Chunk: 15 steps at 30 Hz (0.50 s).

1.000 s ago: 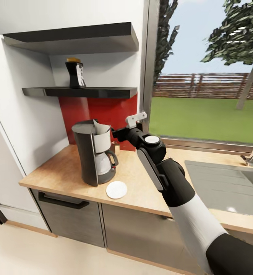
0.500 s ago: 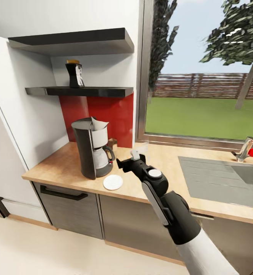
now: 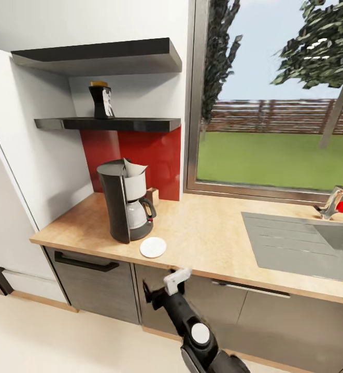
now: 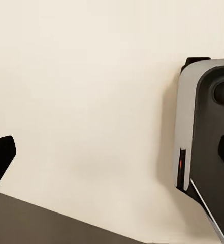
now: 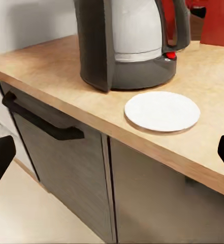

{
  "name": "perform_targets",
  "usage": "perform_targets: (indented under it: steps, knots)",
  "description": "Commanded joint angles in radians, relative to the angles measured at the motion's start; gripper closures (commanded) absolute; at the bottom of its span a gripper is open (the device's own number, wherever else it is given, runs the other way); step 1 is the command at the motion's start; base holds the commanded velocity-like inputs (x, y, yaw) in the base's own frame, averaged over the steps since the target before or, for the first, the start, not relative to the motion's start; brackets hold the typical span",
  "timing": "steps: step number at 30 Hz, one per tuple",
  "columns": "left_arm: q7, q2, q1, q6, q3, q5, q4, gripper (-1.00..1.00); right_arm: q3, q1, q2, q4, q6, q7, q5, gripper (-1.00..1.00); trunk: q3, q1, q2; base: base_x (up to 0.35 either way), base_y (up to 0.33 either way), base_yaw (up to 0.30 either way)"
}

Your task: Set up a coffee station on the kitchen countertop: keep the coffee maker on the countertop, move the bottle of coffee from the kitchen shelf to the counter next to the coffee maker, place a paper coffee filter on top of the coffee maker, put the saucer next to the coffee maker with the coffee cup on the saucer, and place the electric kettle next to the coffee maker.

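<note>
Bottle of coffee (image 3: 101, 100) on kitchen shelf (image 3: 109, 124)

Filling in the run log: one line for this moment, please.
filter on maker | saucer beside it, bare | bottle on shelf | right claw open, below counter edge

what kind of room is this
A home kitchen, it seems: a wood-look countertop over grey cabinet fronts, a coffee maker beside a white saucer, and a sink under a garden window.

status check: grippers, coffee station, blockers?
Right gripper open, empty, below the countertop edge. Filter on coffee maker, saucer beside it, coffee bottle on shelf. No blockers.
</note>
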<state>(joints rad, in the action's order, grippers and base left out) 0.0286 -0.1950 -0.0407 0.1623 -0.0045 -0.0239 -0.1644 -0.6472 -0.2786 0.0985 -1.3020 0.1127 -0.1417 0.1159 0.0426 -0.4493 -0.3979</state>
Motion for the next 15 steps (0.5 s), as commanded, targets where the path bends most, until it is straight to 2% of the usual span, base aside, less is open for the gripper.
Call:
perform_targets:
  steps: [1, 2, 5, 9, 12, 15]
  knots:
    - [0.002, 0.001, -0.001, 0.009, -0.001, -0.003, -0.008, -1.00, -0.031, 0.007, -0.008, 0.043, -0.064, -0.009, -0.012, -1.00, 0.002, -0.001, -0.002, 0.000, 0.000, 0.000]
    - [0.002, 0.002, -0.001, 0.013, 0.000, -0.003, -0.011, -1.00, -0.044, 0.010, -0.011, 0.064, -0.095, -0.009, -0.020, -1.00, 0.002, -0.001, -0.002, 0.000, 0.000, 0.000]
    - [0.002, 0.006, -0.001, 0.041, 0.000, -0.004, -0.016, -1.00, -0.101, 0.028, -0.019, 0.207, -0.262, -0.016, -0.046, -1.00, 0.002, -0.001, -0.002, 0.000, 0.000, 0.000]
    - [0.002, 0.006, -0.001, 0.052, 0.000, -0.005, -0.018, -1.00, -0.122, 0.040, -0.015, 0.368, -0.394, -0.049, -0.051, -1.00, 0.002, -0.001, -0.002, 0.000, 0.000, 0.000]
    - [0.002, 0.007, -0.001, 0.056, 0.001, -0.005, -0.019, -1.00, -0.125, 0.043, -0.013, 0.452, -0.443, -0.069, -0.045, -1.00, 0.002, -0.001, -0.002, 0.000, 0.000, 0.000]
    - [0.002, 0.009, -0.001, 0.058, 0.004, -0.005, -0.019, -1.00, -0.124, 0.045, -0.013, 0.526, -0.460, -0.077, 0.005, -1.00, 0.002, -0.001, -0.002, 0.000, 0.000, 0.000]
